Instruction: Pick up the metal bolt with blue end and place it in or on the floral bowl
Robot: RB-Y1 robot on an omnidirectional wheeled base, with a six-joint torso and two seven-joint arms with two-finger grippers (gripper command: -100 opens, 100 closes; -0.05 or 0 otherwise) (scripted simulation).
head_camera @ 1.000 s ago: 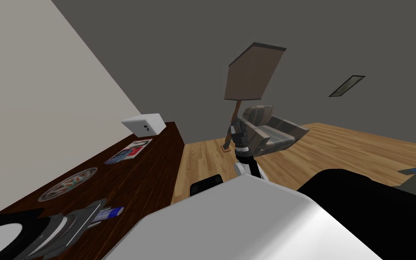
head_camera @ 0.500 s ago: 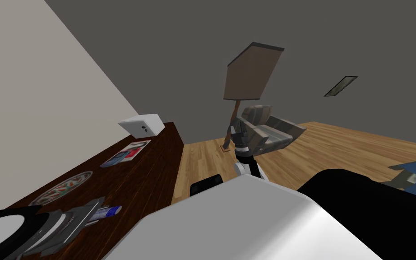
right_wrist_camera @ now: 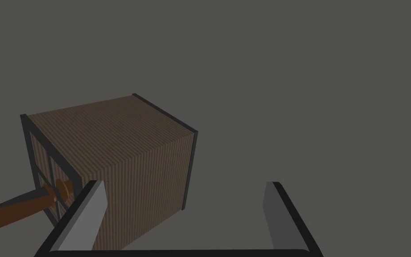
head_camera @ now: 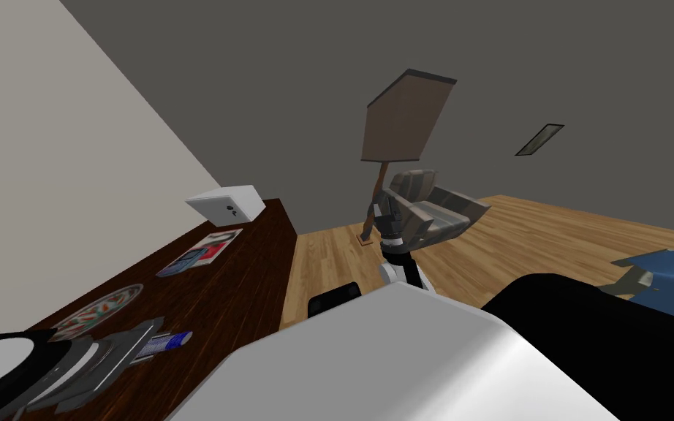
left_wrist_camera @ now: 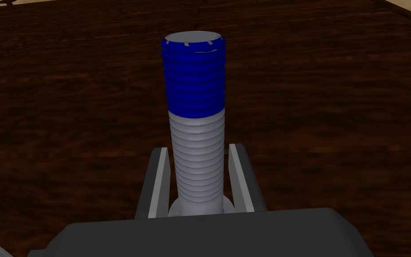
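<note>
A long dark wooden table (head_camera: 244,274) is seen running along the pale wall, and everything else is placed from it. Beyond the table's far end, out on the light plank floor, a floor lamp (head_camera: 403,117) with a brown box-shaped shade is set, and a grey armchair (head_camera: 441,212) is seen next to the lamp, farther out from the table. At the table's far end, against the wall, a white box (head_camera: 226,203) is placed. Further along the tabletop towards its near end a magazine (head_camera: 200,252) is laid flat, and nearer still the floral bowl (head_camera: 101,308), shallow and patterned in red and green, is set on the wall side of the tabletop. The left gripper (left_wrist_camera: 199,154) is held over the near end of the table, on the floor side of the bowl, and its two fingers are closed against the sides of the bolt (left_wrist_camera: 195,120). The bolt is thus gripped low on its grey threaded shank, its blue end pointing straight away from the gripper, with the table's dark grain behind it; whether it is touching the tabletop cannot be told. The right gripper (right_wrist_camera: 182,185) is raised off the table, out over the floor to its right, with its fingers spread wide and nothing held between them.
</note>
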